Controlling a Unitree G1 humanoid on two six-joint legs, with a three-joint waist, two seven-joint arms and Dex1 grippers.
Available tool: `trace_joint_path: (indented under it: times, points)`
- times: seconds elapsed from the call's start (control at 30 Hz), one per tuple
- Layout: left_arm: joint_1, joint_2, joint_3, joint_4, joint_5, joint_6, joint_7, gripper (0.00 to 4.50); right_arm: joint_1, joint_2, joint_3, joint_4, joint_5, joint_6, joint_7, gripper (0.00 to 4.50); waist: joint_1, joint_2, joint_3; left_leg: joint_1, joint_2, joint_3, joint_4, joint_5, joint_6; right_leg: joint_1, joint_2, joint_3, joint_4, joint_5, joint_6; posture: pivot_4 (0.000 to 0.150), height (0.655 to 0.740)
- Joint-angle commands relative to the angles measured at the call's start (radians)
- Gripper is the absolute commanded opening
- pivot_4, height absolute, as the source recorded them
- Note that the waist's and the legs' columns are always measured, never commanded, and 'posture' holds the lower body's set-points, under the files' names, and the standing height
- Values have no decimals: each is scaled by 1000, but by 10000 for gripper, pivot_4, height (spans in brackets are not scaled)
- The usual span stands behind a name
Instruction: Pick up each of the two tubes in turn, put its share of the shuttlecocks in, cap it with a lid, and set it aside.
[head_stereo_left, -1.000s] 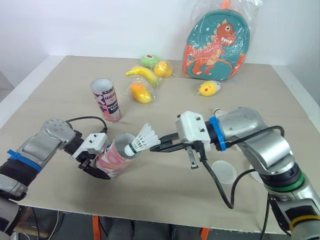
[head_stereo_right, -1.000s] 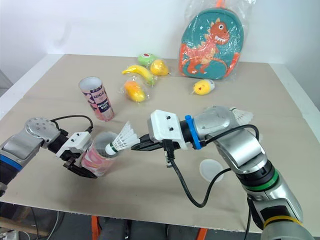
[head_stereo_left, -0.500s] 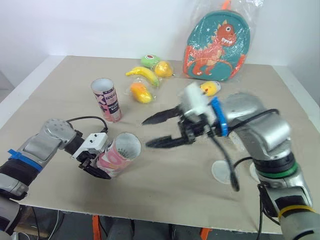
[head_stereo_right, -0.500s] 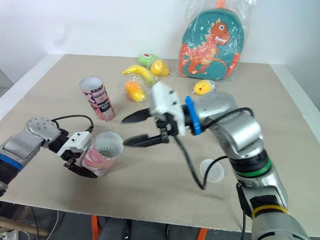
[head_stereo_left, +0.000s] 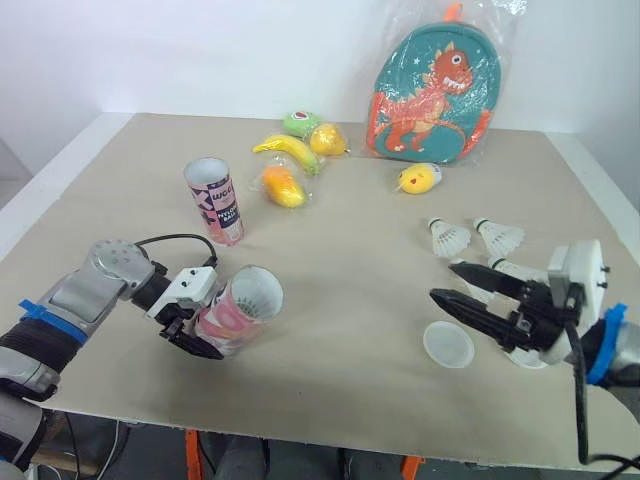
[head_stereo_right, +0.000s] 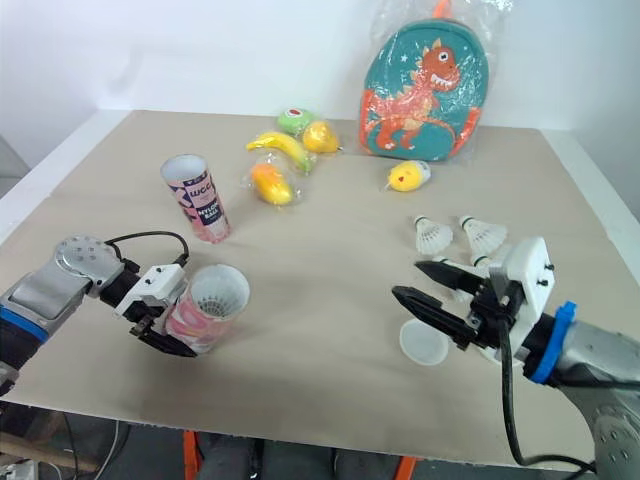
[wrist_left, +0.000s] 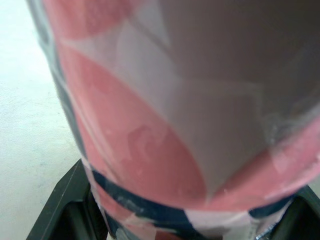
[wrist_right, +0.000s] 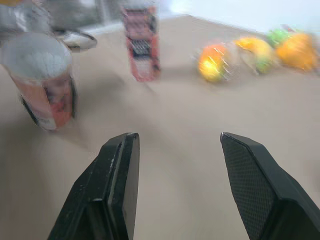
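Left tool (head_stereo_left: 200, 325): clamped on pink-and-white cardboard tube (head_stereo_left: 240, 308). Holds it tilted at front left of beige worktop (head_stereo_left: 340, 290), open mouth toward the right side. Whether it touches the worktop: cannot tell.

White shuttlecock in tube (head_stereo_right: 218, 293): feathers visible inside the mouth.

Second tube, pink, white and black (head_stereo_left: 214, 199): upright, open-topped, behind the held one, well apart from both tools.

Right tool (head_stereo_left: 442, 280): fingers part open, empty, low at front right, pointing toward the held tube.

Round translucent plastic lid (head_stereo_left: 448, 343): flat on worktop, just in front of the lower finger.

Second lid (head_stereo_left: 527, 358): partly hidden beneath that tool.

Two loose white shuttlecocks (head_stereo_left: 449, 238) (head_stereo_left: 500, 237): side by side, just behind the right tool.

Far side: teal dinosaur backpack in clear plastic (head_stereo_left: 430, 85), yellow banana (head_stereo_left: 283, 148), other bagged toy fruit (head_stereo_left: 281, 185).
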Motion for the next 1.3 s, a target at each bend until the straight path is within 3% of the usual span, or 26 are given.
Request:
trace_joint_path:
  times: [0.03,0.67,1.3]
  points:
    - [-18,-29,-54,41,19,-24,2,30439,89,-6,-38,28,-57,-49,-3,28171,-2,0,0,1,0,2,0,0,0,1,0,2,0,-1,0,1500,7400]
    - [2,-26,-55,36,6,-26,2,30439,-95,-59,116,448,-180,-205,-7,28171,-6,-2,0,0,-12,8,-2,5,7,5,-11,8,-1,-1,8,1500,7400]
    - [29,-10,-15,9,5,-7,2,30439,-212,-80,210,613,-247,-238,-21,28171,-8,-2,0,0,-12,7,-4,5,7,7,-11,8,-1,0,10,1500,7400]
